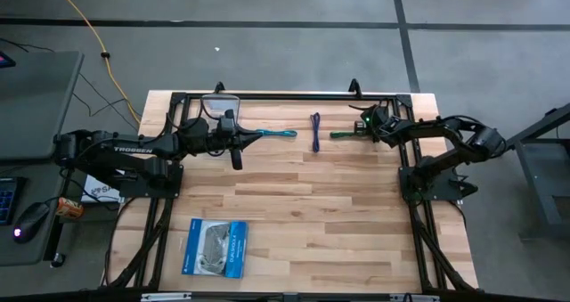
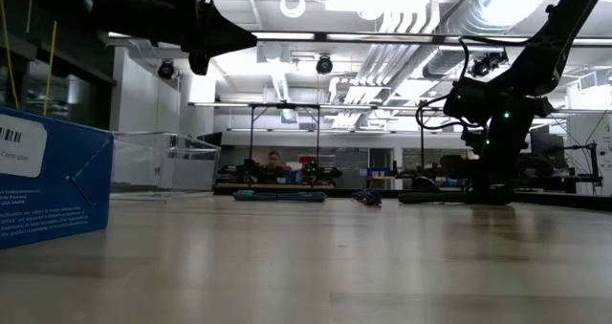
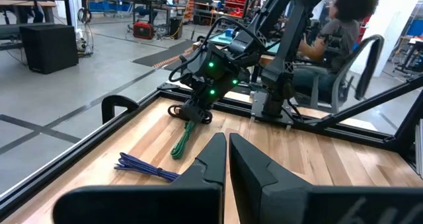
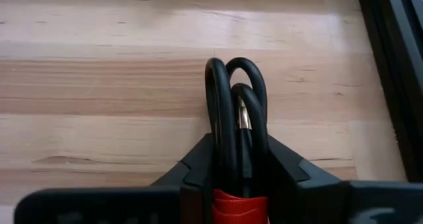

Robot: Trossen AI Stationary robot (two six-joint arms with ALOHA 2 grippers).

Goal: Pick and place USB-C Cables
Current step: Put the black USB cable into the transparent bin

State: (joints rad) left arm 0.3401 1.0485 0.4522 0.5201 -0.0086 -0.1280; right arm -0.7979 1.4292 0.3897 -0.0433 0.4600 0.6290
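Gripping the green cable (image 1: 343, 134) at its red-black end, the right gripper (image 1: 363, 128) sits low at the upper right of the high view, jaws closed on the dark loops. Light and floppy, the bundle is best pinched at that banded end. The purple cable (image 1: 315, 131) and teal cable (image 1: 276, 134) lie left of it; the left gripper (image 3: 227, 159) hovers with jaws nearly shut, empty.

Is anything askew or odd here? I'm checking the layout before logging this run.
Nothing stands out. The teal cable, purple cable and green cable lie in a row near the far edge; the right gripper is shut on the green one's end. The packet lies flat on the table.
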